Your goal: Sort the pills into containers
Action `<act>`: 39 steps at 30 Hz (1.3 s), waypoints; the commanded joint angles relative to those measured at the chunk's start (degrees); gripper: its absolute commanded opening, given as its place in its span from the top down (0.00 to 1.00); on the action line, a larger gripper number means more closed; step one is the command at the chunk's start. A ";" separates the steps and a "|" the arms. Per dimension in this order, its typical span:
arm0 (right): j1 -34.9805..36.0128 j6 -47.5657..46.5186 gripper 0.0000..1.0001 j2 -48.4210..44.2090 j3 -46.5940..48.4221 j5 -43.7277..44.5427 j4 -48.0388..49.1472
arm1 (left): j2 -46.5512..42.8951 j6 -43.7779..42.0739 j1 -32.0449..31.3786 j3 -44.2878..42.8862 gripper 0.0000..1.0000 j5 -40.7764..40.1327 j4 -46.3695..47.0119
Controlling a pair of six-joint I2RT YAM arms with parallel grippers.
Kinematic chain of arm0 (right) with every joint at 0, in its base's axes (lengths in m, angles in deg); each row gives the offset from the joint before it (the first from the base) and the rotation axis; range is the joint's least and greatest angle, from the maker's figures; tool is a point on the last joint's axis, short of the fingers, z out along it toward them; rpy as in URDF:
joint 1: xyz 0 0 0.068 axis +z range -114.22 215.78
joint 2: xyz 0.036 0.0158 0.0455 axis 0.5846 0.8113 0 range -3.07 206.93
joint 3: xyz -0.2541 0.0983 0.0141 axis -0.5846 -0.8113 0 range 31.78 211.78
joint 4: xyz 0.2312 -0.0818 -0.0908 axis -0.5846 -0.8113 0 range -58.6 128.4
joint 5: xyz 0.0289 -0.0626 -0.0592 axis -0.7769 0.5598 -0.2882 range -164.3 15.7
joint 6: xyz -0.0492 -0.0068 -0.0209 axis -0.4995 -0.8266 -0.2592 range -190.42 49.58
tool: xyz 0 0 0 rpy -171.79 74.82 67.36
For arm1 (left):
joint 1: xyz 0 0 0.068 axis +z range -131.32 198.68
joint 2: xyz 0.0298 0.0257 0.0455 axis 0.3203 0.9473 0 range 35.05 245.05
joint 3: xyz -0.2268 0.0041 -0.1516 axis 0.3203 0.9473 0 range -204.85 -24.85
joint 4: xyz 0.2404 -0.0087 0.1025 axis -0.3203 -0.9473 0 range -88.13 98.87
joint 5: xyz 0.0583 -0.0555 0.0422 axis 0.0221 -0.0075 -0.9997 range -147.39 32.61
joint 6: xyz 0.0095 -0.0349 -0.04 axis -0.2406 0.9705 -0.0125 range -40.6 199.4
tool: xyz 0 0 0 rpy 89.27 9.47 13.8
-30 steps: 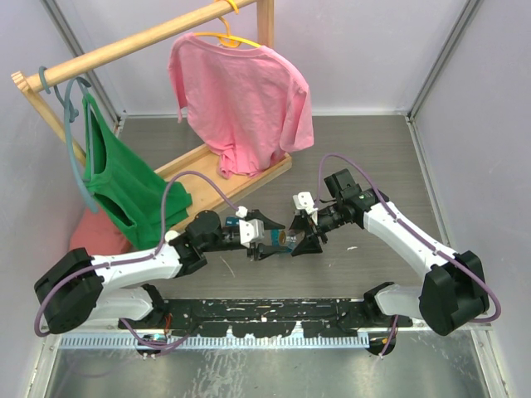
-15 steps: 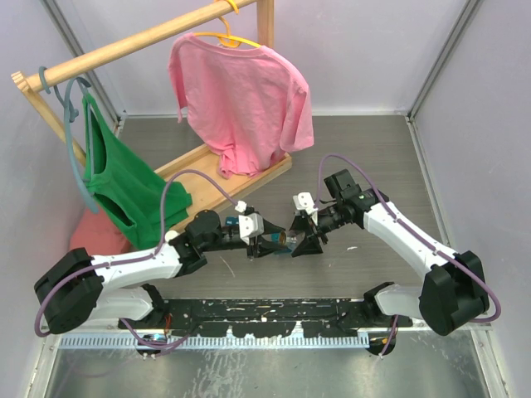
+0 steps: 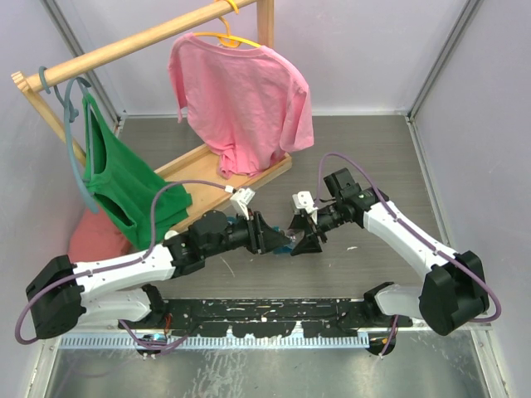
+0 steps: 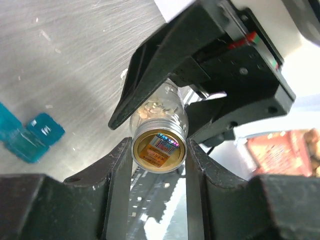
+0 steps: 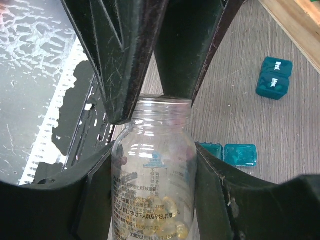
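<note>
Grey table (image 3: 373, 149), pill bottle (image 4: 160, 107) clamped between left claw (image 4: 159, 155) and right claw (image 5: 153, 160)

top view looks down; wrist views closely share the bottle (image 4: 159, 145).

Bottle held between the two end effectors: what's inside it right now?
Pale yellow pills sit in the bottle, gathered toward the right end effector. The printed label and the left end effector at its neck hide the rest, so no count.

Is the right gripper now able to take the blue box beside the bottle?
Probably not yet: the right gripper is shut on the bottle, which the left gripper also grips. The box lies uncovered.
</note>
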 commanded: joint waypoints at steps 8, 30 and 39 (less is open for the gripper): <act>-0.06 -1.30 0.99 0.15 1.62 -1.35 0.28 | -1.82 28.83 -3.98 -8.56 1.00 -20.01 -22.02; 0.01 -1.33 0.99 0.11 1.63 -1.28 0.24 | -0.51 28.60 -3.96 -4.76 0.49 -16.02 -12.44; -0.03 -1.41 0.99 0.11 1.71 -1.35 0.11 | -2.01 22.22 -4.02 -5.44 0.24 -14.37 -15.21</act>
